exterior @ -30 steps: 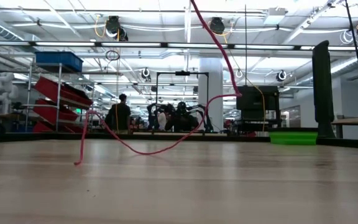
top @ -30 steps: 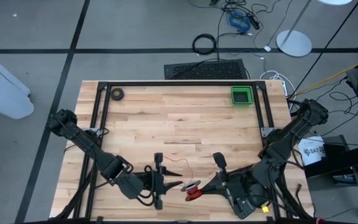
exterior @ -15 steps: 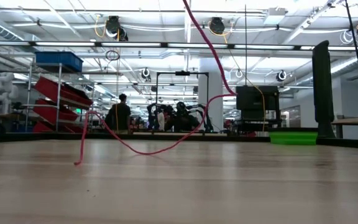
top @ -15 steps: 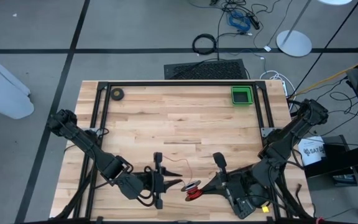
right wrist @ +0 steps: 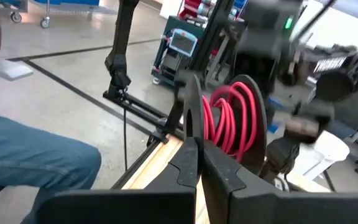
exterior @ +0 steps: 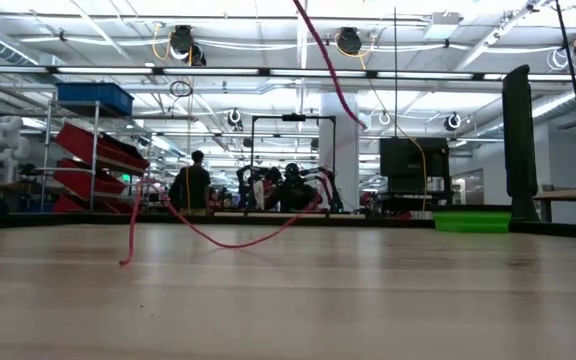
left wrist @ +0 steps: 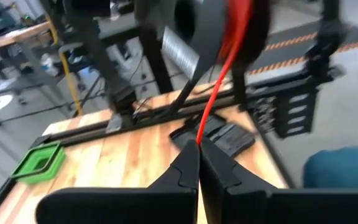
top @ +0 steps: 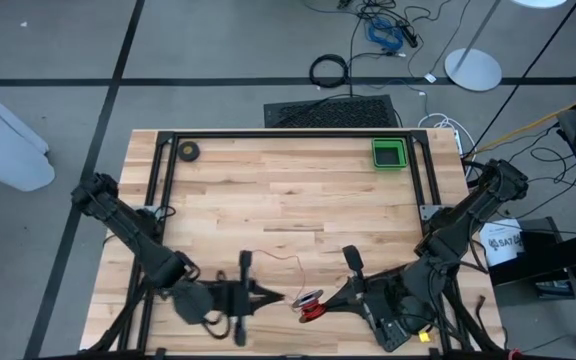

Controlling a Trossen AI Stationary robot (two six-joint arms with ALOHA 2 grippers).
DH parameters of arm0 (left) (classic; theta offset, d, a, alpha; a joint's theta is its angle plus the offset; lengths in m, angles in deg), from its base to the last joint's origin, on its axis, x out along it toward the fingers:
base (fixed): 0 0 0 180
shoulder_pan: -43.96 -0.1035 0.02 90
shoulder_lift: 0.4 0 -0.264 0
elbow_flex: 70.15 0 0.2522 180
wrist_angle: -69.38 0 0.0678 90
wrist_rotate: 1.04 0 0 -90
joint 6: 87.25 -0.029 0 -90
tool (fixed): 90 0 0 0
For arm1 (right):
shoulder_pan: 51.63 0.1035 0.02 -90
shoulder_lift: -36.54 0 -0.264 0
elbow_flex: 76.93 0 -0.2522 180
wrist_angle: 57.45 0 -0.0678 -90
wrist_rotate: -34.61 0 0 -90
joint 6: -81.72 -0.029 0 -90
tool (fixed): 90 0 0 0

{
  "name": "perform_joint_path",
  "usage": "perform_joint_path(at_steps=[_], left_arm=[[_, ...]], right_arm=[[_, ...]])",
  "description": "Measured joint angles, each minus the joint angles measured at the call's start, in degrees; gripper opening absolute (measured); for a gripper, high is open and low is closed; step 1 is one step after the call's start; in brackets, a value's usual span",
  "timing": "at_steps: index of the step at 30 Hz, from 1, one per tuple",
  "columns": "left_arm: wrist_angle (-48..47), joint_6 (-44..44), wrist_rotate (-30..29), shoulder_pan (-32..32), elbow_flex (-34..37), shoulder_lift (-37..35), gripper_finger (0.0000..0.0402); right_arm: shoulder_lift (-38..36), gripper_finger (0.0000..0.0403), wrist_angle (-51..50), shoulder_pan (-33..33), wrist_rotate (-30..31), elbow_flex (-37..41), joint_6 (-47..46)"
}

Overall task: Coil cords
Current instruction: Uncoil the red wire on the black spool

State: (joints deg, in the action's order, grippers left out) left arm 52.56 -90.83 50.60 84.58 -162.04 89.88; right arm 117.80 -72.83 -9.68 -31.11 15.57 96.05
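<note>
Scene: while both arms reach in high over the near edge of the desk point(top: 288, 190), the cords point(top: 311, 303) sit between them, near the middle of that edge.
Cords: a small round bundle of red wire wound on a dark spool with a pale centre, held upright high above the wood; a loose red strand runs from it to the left and far side, curving across the desk and ending free.
Left tool point(top: 276, 296): at the near edge left of the bundle, pointing right; its fingers point(left wrist: 188, 168) are pressed together and pinch the red strand just short of the spool, as the left wrist view shows.
Right tool point(top: 320, 305): at the near edge right of the bundle, pointing left; its fingers point(right wrist: 191, 158) are pressed together against the spool's dark rim, with the red coils right behind them; whether they truly clamp the rim I cannot tell.
Low view: the red strand point(exterior: 218, 235) drops from above, sags in a loop and touches the desk at the left.
Green tray point(top: 388, 154): at the far right of the desk, well apart from the cords.
Tape roll point(top: 188, 151): small dark ring at the far left corner.
Room: a person point(exterior: 193, 185) stands far behind the desk.
</note>
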Motion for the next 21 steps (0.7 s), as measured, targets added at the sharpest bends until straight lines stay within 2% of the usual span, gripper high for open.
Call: perform_joint_path(at_steps=[4,10,21], left_arm=[[1.2,-1.9,-3.8,2.9,0.0,-1.8,0.0003],[4.9,-9.3,-9.9,6.5,0.0,-2.3,0.0002],[8.5,-13.7,-12.2,7.0,0.0,-2.3,0.0002]], right_arm=[[0.0,0.0,-0.4,0.0,0.0,0.0,-0.9],[0.5,0.0,-0.5,-0.7,-0.7,0.0,-3.4],[4.1,0.0,-0.2,-5.5,-9.4,0.0,-6.6]])
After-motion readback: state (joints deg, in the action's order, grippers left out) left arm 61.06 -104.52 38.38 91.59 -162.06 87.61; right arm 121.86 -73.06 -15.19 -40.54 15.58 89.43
